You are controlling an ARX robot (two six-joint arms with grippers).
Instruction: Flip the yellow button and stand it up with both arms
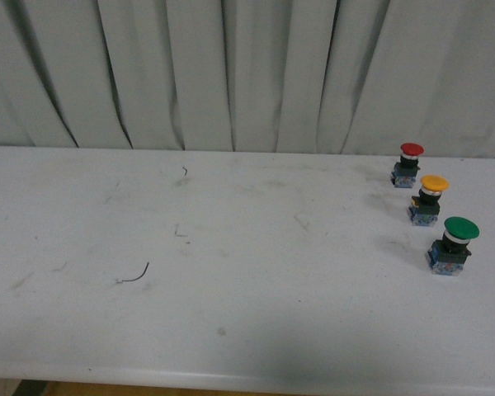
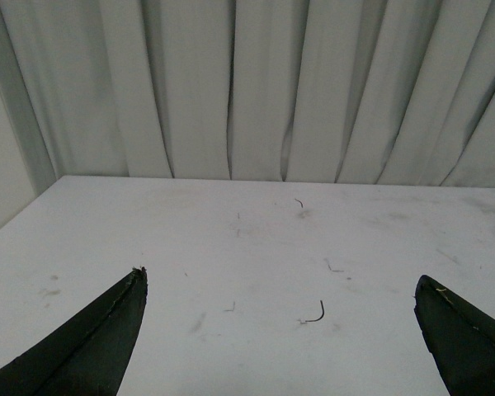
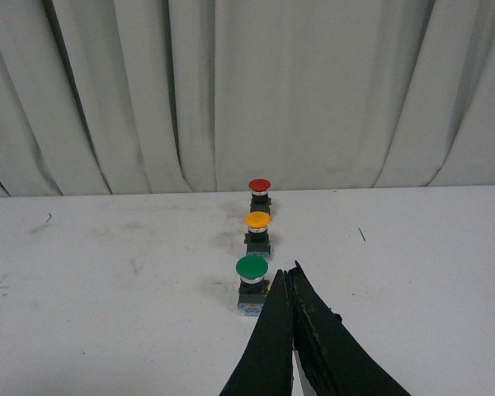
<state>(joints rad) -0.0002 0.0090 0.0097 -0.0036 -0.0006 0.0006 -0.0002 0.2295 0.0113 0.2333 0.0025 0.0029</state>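
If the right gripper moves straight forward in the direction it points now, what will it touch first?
Probably the curtain: the shut right gripper points level, high enough to pass over the green button; the yellow button stands behind it. Depth is unclear.

We see a scuffed white table (image 1: 231, 330) under even, soft light; a pleated pale grey curtain (image 1: 231, 74) hangs behind the tabletop's far edge.

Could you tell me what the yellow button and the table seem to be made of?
Yellow button: cap looks like smooth moulded plastic, evenly coloured and dull; black collar and blue-grey block likely plastic too. Table: probably white laminate or plastic, matte, scuffed and marked.
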